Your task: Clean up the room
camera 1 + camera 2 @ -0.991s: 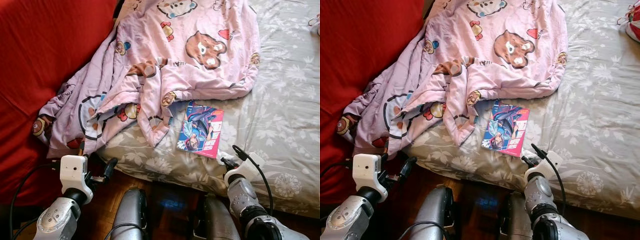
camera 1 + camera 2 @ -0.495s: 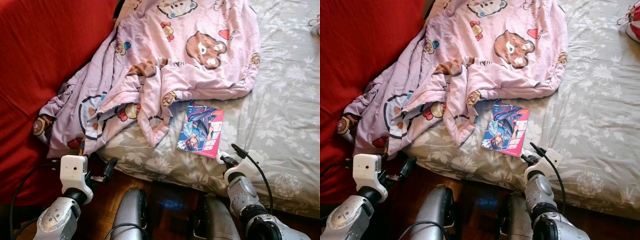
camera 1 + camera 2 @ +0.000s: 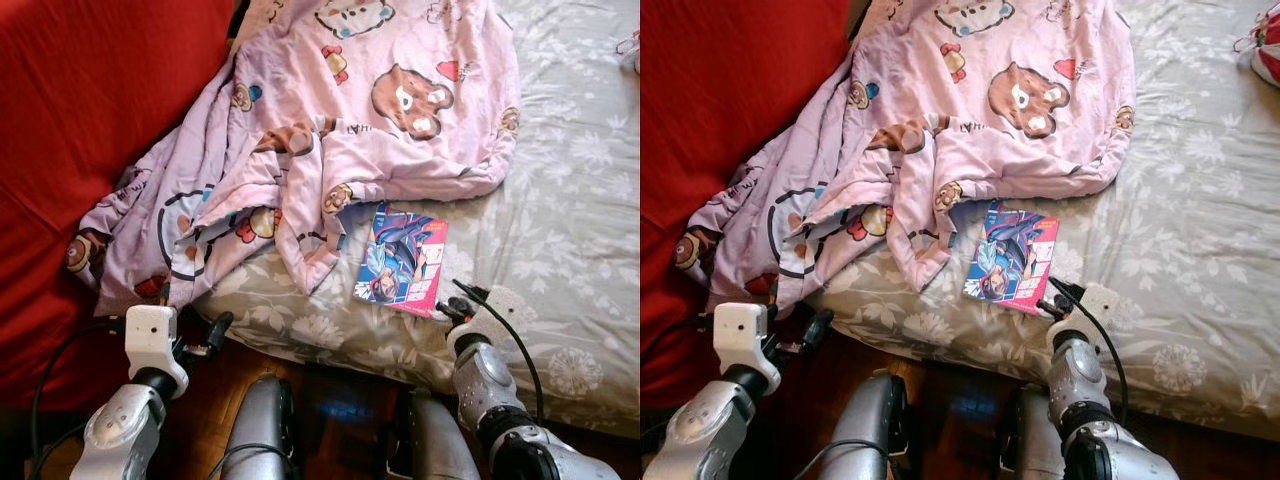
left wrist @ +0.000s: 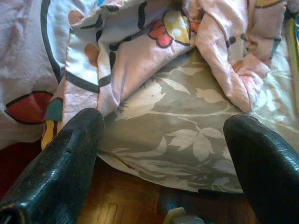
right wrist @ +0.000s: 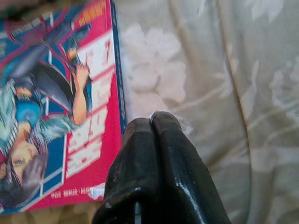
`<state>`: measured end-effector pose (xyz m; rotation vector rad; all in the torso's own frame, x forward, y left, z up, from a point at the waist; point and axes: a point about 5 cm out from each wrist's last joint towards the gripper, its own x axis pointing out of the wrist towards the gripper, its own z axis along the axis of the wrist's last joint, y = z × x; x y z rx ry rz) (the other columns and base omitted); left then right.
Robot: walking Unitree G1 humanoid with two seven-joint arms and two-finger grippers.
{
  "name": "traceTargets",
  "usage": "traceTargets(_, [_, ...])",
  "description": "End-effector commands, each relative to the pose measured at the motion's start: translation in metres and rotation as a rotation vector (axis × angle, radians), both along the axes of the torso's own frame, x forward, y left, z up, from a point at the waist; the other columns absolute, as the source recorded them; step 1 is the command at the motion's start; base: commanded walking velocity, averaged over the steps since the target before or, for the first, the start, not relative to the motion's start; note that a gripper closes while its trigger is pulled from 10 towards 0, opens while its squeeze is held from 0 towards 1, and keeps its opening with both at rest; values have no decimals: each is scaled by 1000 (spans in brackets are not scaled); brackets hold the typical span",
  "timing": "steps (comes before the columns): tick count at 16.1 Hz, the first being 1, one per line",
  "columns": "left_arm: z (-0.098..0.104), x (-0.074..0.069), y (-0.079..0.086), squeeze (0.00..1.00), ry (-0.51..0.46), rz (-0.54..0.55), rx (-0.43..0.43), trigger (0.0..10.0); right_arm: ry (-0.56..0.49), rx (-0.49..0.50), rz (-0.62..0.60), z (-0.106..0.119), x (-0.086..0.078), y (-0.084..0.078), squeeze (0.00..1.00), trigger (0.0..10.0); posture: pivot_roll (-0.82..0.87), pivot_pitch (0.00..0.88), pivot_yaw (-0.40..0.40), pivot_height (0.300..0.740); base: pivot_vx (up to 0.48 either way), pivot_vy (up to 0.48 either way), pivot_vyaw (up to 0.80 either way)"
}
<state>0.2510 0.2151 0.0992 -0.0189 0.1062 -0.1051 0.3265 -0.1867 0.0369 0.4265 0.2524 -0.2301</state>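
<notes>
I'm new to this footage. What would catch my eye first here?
A crumpled pink bear-print blanket spills from the grey floral bedsheet down against a red sofa. Beside its hem lies a bright comic book, with the right gripper, jaws shut, at its near corner. The left gripper hangs open by the bed's edge.

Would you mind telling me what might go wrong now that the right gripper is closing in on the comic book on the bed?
The right gripper is shut beside the comic book, so it may shove the book rather than grasp it. The book lies flat on the soft grey sheet, leaving little edge to pinch. Its top corner sits against the pink blanket, which could snag and drag along.
</notes>
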Motion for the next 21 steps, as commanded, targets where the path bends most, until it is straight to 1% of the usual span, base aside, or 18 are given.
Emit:
traceTargets(1, [-10,-4,7,0,29,33,12,10000,5,-3,-10,-10,-10,-1,0,0,154,228,38,645,0,0,0])
traceTargets(3, [-16,7,12,0,19,64,1,10000,-73,-35,-7,-9,-18,-2,0,0,131,174,22,645,0,0,0])
traceTargets(5, [-19,9,14,0,18,82,-5,10000,-104,-53,9,-10,-23,2,0,0,117,151,12,645,0,0,0])
traceTargets(7, [-25,12,16,0,20,101,-12,10000,-159,-100,47,-10,-36,8,0,0,104,127,1,645,0,0,0])
traceTargets(9, [-29,15,17,0,13,121,-21,10000,-198,-126,54,-7,-50,7,0,0,90,102,-11,645,0,0,0])
traceTargets(10, [-29,16,17,0,11,125,-25,10000,-208,-134,59,-5,-54,6,0,0,90,102,-11,645,0,0,0])
traceTargets(11, [-32,19,17,0,10,138,-36,10000,-219,-163,93,1,-59,7,0,0,73,84,-20,645,0,0,0])
traceTargets(12, [-36,21,18,0,15,157,-51,10000,-211,-188,115,1,-61,7,0,10000,67,76,-23,645,0,0,0])
traceTargets(13, [-40,23,19,0,23,180,-68,10000,-194,-188,113,0,-60,6,0,10000,63,65,-28,645,0,0,0])
traceTargets(14, [-45,23,20,0,40,189,-78,10000,-184,-198,147,-2,-60,7,0,10000,64,58,-29,645,0,0,0])
traceTargets(15, [-52,22,21,0,67,206,-100,10000,-152,-201,181,-7,-60,9,0,10000,63,49,-30,645,0,0,0])
traceTargets(17, [-74,16,24,0,160,231,-114,10000,-15,-253,244,-28,-62,9,0,10000,56,39,-29,645,0,0,0])
traceTargets(18, [-79,14,24,0,182,232,-112,10000,15,-260,251,-33,-63,8,0,10000,53,28,-29,650,0,0,0])
traceTargets(19, [-86,12,23,0,217,230,-111,10000,57,-259,263,-41,-66,8,0,10000,55,26,-27,660,0,0,0])
traceTargets(20, [-97,8,22,0,267,229,-106,10000,139,-264,285,-54,-71,7,0,10000,56,21,-26,675,0,0,0])
traceTargets(21, [-104,5,22,0,305,235,-109,10000,195,-266,300,-62,-75,7,0,10000,57,15,-25,685,0,0,0])
